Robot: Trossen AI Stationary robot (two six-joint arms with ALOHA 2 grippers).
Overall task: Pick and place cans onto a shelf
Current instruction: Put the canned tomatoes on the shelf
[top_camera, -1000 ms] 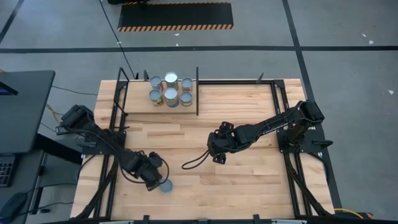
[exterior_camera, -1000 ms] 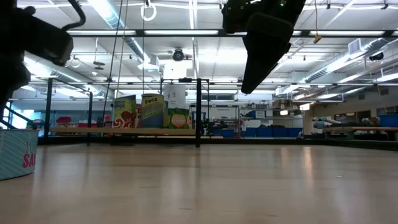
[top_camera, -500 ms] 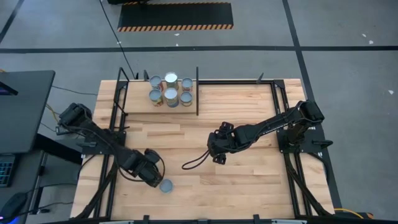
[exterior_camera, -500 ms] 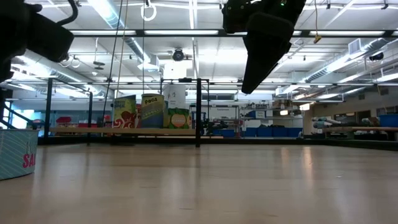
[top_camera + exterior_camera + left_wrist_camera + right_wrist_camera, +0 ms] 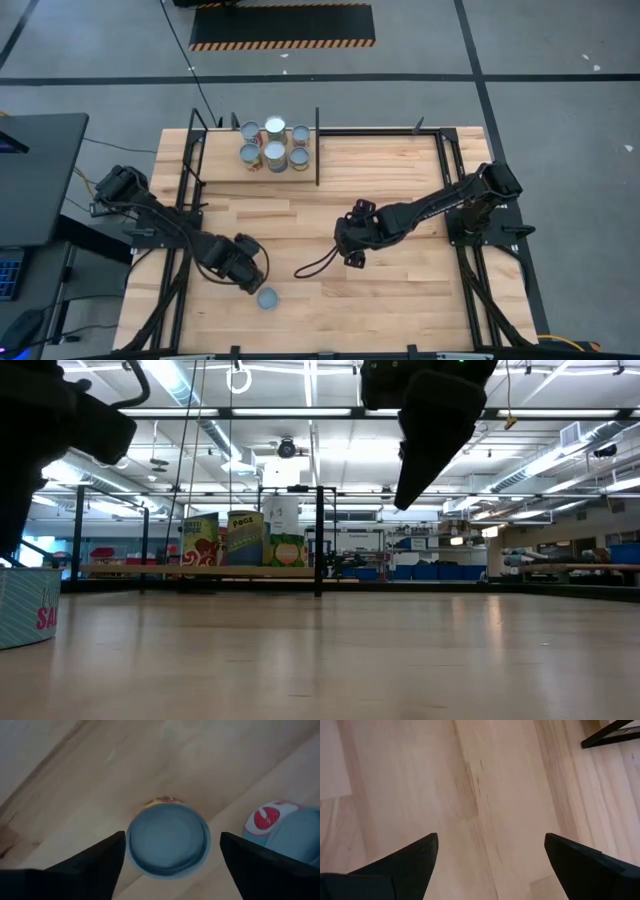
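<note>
One can (image 5: 168,838) between left claw (image 5: 170,865) fingers

My left gripper (image 5: 252,279) hangs low at the near-left of the tabletop (image 5: 400,300), fingers (image 5: 95,862) spread wide. My right gripper (image 5: 350,250) hovers mid-tabletop, arm stretched inward, fingers (image 5: 405,865) wide apart, holding nothing.

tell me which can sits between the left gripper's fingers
The can seen from above between the open left gripper fingers, not the one beside it or the shelf cans.
</note>
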